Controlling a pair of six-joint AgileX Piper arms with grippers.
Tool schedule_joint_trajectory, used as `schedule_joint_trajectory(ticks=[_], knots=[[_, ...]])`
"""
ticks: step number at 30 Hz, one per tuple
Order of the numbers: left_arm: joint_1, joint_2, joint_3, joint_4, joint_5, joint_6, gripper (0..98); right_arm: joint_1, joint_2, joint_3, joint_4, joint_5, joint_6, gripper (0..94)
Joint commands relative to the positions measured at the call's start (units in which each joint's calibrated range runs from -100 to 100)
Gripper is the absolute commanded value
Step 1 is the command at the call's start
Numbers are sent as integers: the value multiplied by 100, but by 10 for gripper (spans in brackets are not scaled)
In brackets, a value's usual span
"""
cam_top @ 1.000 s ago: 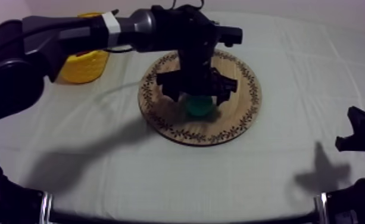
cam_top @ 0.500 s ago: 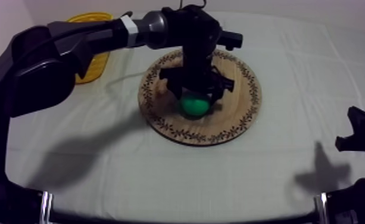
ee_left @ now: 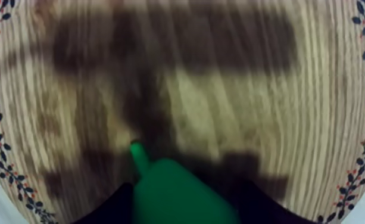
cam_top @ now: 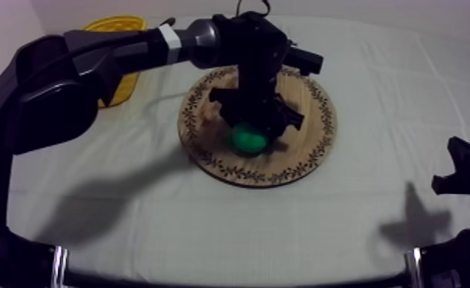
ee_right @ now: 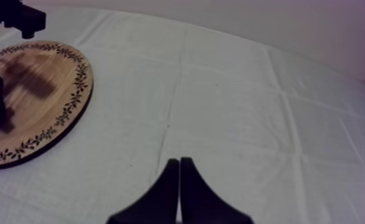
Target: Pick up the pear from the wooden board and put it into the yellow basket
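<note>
In the top view my left arm comes in from the far left and its left gripper (cam_top: 251,132) stands over the round wooden board (cam_top: 314,142) in the middle of the table. The green pear (cam_top: 248,139) sits between its black fingers, near the middle of the board. The yellow basket (cam_top: 119,24) stands at the far left, partly hidden behind the arm and well apart from the board. My right gripper (cam_top: 461,167) sits low at the right edge of the grey-white cloth (cam_top: 207,222).

In the left wrist view the fingers (ee_left: 110,208) press against both sides of the pear, pinching it, with its stem pointing out over the wood grain. Whether the pear rests on the board or hangs just clear of it, I cannot tell.

In the right wrist view the right gripper's own fingers (ee_right: 168,189) lie pressed together as a narrow wedge over bare cloth, with the board off to the left.
</note>
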Motion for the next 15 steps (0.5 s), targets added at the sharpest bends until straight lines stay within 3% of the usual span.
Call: schedule_joint_trajectory(ticks=[1, 6, 15], knots=[[2, -10, 111, -2, 0, 19, 523, 1, 1, 5, 1, 0, 0, 5], [-25, -169, 320, -14, -102, 3, 458, 1, 1, 5, 1, 0, 0, 5], [-254, -1325, 978, -9, -271, -214, 428, 1, 1, 5, 1, 0, 0, 5]])
